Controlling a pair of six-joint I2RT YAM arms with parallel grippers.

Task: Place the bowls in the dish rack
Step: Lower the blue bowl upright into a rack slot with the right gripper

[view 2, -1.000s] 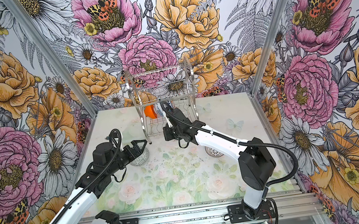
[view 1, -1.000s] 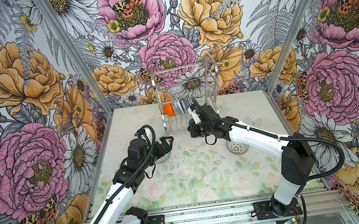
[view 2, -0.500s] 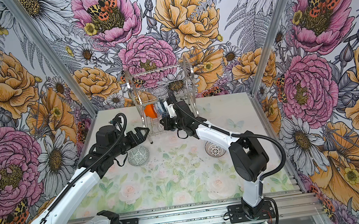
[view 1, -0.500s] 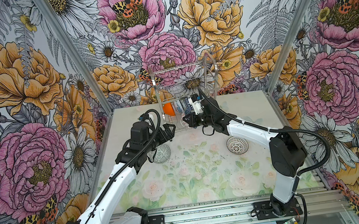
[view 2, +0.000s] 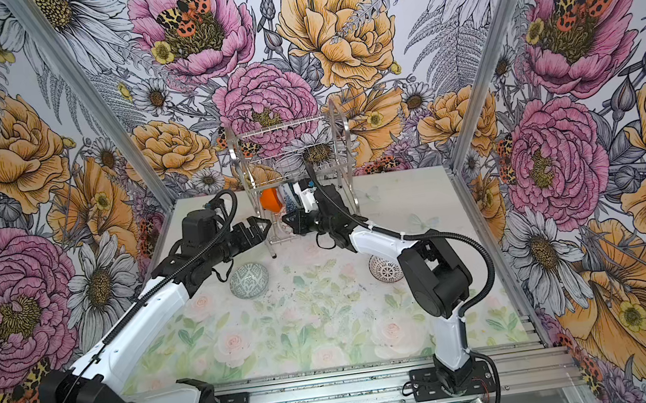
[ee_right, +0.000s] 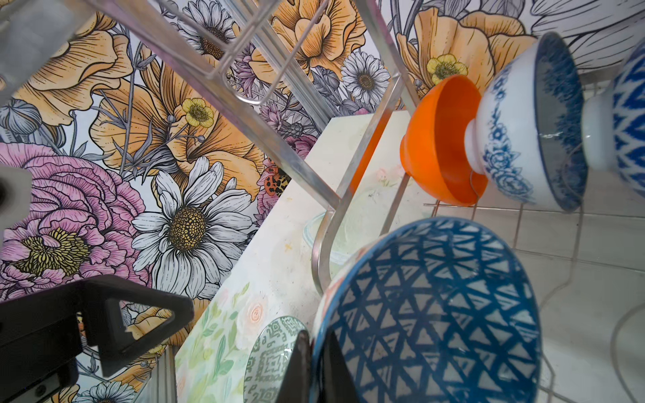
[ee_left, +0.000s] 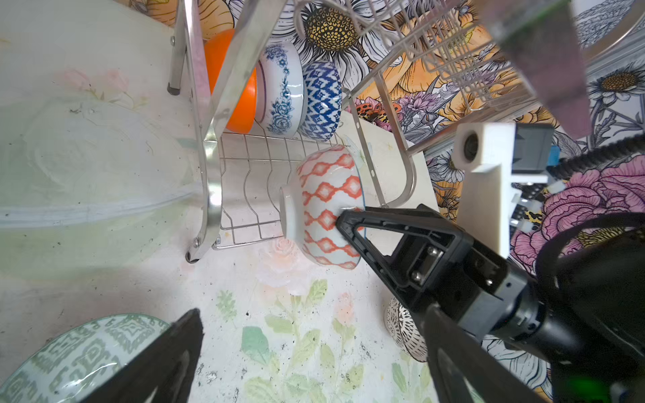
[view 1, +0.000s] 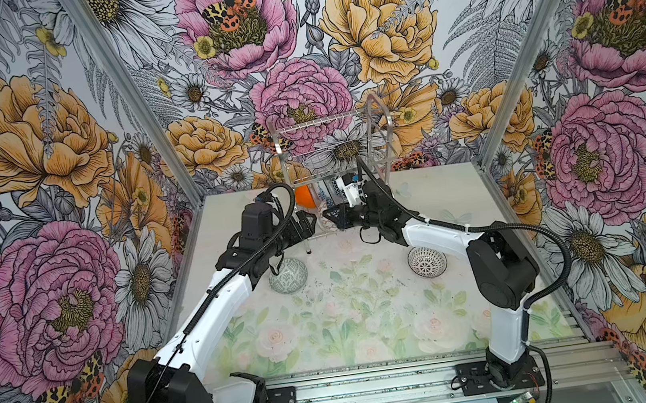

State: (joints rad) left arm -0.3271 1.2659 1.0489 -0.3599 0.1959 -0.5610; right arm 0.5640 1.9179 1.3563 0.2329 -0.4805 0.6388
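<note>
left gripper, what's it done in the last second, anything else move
The left gripper, open and empty, moved from by the grey-green bowl toward the front of the dish rack. The right gripper stayed shut on the orange-white bowl at the lower tier. The black-white bowl, the grey-green one and the racked bowls stayed put.

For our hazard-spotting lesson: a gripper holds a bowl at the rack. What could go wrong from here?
The right gripper pinches only the rim of the orange-white bowl, so it may pivot or slip before seating in the dish rack. The open left gripper hangs close to the rack's front leg and might nudge it.
</note>
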